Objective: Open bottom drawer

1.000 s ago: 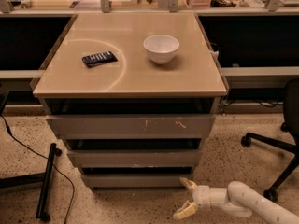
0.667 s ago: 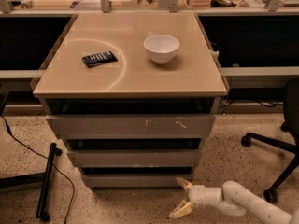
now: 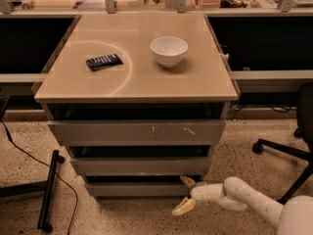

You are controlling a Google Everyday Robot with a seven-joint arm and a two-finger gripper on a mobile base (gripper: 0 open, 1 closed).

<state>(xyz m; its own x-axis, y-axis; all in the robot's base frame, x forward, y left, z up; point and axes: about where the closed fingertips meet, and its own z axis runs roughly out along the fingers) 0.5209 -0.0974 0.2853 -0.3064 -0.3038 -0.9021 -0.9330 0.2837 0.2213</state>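
Observation:
The cabinet has three grey drawer fronts. The bottom drawer is the lowest, a plain flat front just above the floor, and it looks closed. My gripper is at the right end of that front, reaching in from the lower right on a white arm. Its two tan fingers are spread open; the upper fingertip is at the dark gap above the drawer front and the lower one hangs below it over the floor. It holds nothing.
The top drawer front has pale scratches; the middle one is below it. A white bowl and a black remote sit on the cabinet top. An office chair base stands to the right; a black stand and cable lie on the floor at left.
My gripper has moved left along the floor and down toward the right end of the bottom drawer front. The drawers have not moved.

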